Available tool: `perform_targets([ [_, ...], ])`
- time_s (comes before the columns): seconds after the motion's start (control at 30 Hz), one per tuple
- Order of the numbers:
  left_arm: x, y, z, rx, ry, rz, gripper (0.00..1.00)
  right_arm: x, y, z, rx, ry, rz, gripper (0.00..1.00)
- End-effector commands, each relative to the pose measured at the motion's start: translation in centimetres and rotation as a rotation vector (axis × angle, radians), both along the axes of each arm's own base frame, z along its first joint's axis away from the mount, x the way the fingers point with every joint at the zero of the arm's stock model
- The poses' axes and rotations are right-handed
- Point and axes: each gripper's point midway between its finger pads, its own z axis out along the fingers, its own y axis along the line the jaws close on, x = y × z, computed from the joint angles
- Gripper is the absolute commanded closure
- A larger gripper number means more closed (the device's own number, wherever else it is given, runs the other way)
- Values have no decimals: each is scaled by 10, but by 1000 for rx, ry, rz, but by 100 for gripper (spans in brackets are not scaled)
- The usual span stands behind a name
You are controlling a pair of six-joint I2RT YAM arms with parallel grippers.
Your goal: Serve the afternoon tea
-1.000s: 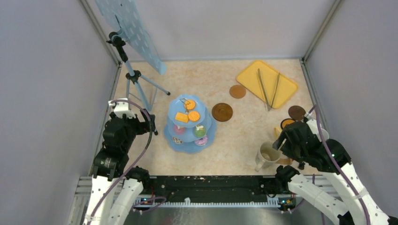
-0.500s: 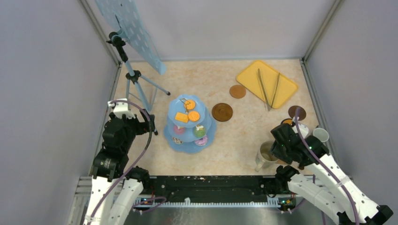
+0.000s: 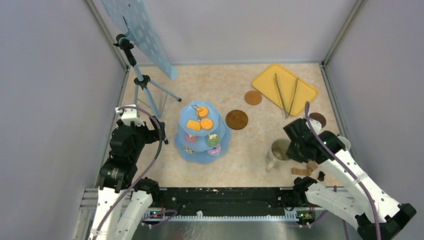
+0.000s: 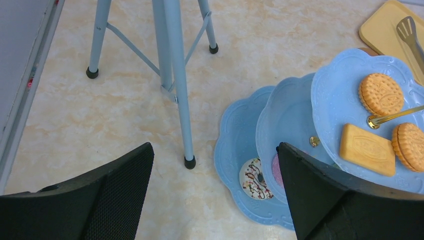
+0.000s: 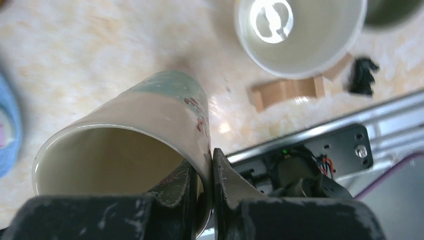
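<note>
Mug step: my right tool (image 5: 202,172) pinches the big beige mug (image 5: 150,120) rim; next I'd carry it onto a brown coaster (image 3: 236,119); left tool (image 4: 214,150) open.

Big beige mug (image 3: 276,150) near right, rim pinched by right gripper (image 5: 204,172). Orange biscuits (image 3: 201,119) atop blue stand (image 4: 335,100), centre-left. Brown coasters (image 3: 236,119) flat, centre to far right.

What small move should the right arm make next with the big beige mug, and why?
Probably carry the big beige ceramic mug leftward to the bare dark brown round coaster. The right gripper is shut on the mug's wall, one finger inside the rim and one outside, and that coaster has nothing on it.
</note>
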Motion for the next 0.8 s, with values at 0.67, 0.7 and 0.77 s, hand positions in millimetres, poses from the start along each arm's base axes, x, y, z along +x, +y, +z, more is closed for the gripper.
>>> perform_targets([
  [0.67, 12, 2, 2, 1, 12, 22, 1, 283, 155, 87, -12, -331, 904, 100],
  [0.7, 12, 2, 2, 1, 14, 23, 1, 284, 159, 86, -2, -332, 920, 100],
  [0.77, 12, 2, 2, 1, 14, 22, 1, 286, 165, 83, 13, -322, 963, 100],
])
